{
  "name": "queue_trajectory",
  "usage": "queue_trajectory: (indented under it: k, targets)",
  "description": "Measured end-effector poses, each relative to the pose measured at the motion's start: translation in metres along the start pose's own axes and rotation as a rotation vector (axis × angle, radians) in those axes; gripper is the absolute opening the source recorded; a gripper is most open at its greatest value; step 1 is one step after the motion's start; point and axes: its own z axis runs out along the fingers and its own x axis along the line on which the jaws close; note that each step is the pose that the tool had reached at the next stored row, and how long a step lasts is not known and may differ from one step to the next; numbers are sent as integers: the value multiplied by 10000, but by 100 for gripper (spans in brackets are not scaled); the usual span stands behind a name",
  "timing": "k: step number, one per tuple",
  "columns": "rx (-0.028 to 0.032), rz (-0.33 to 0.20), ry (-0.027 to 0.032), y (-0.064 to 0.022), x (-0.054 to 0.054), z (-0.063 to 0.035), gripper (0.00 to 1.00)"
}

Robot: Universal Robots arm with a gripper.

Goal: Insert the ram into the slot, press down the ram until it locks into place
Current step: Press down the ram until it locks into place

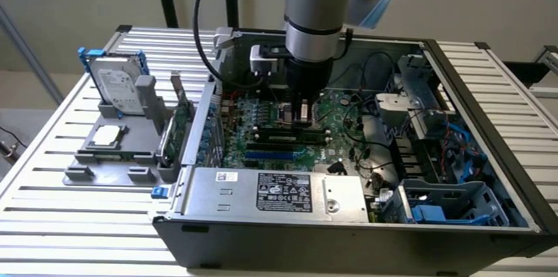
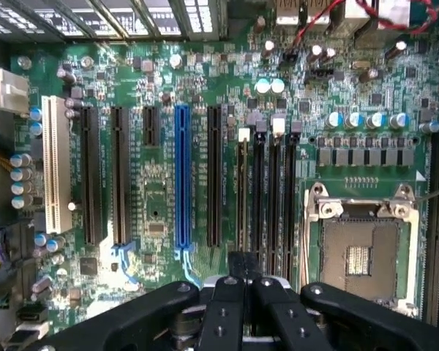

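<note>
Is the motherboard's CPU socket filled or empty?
Empty: the CPU socket shows its bare contact grid in the wrist view, with no chip or cooler over it.

The motherboard (image 2: 205, 95) is glossy green circuit board, and the slot (image 2: 257, 197) looks like matt black plastic beside a bright-blue plastic connector strip (image 2: 181, 175). The gripper (image 2: 241, 281) is matt black with small shiny screw heads, while the CPU socket (image 2: 362, 252) has a bright bare-metal frame. The computer case (image 1: 349, 238) is dull grey sheet metal on a table (image 1: 52, 159) of ribbed, satin aluminium slats.
</note>
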Motion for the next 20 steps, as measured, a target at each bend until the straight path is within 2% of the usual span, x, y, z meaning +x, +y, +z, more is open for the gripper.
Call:
queue_trajectory:
  k: [5,6,20]
  targets:
    - [-2,0,1,-1,6,-225,11]
    - [-3,-1,3,-1,6,-243,11]
    - [-4,-1,2,-2,6,-243,11]
